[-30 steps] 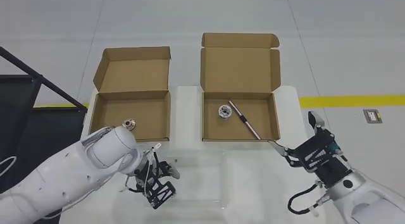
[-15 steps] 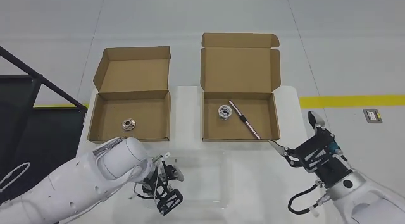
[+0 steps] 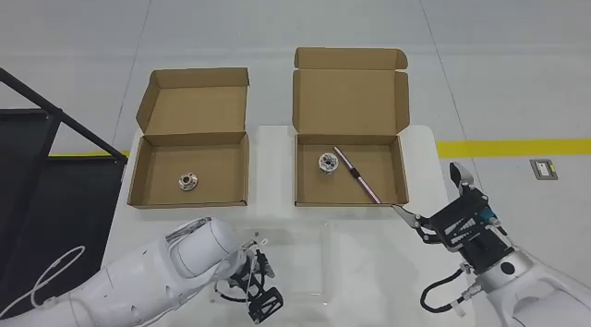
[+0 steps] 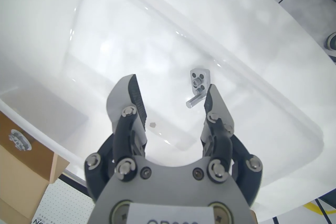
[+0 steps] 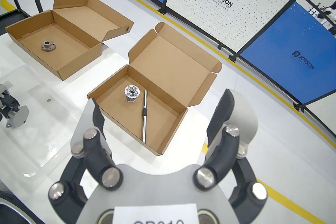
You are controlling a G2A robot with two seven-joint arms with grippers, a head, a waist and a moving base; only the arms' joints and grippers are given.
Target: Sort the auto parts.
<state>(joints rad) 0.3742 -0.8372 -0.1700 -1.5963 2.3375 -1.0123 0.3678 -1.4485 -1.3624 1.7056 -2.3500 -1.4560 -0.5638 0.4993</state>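
Note:
A small metal bracket with a pin (image 4: 198,86) lies in the clear plastic tray (image 4: 118,25), just off one fingertip of my open left gripper (image 4: 172,87). In the top view that gripper (image 3: 256,276) hangs over the tray (image 3: 319,262) at the table's front. A flanged hub (image 3: 187,181) sits in the left cardboard box (image 3: 138,175). A toothed pulley (image 3: 327,162) and a metal rod (image 3: 356,175) lie in the right box (image 3: 400,175). My right gripper (image 3: 432,194) stands open and holds nothing, near the right box's front right corner.
Both boxes have their lids folded back, away from me. A tiny chip (image 4: 152,124) lies on the tray floor between the left fingers. A black frame (image 3: 46,115) stands left of the table. The right wrist view shows the left gripper (image 5: 10,109) over the tray (image 5: 39,109).
My left arm has swung from beside the left box toward the front and right, over the tray. The right arm has kept still.

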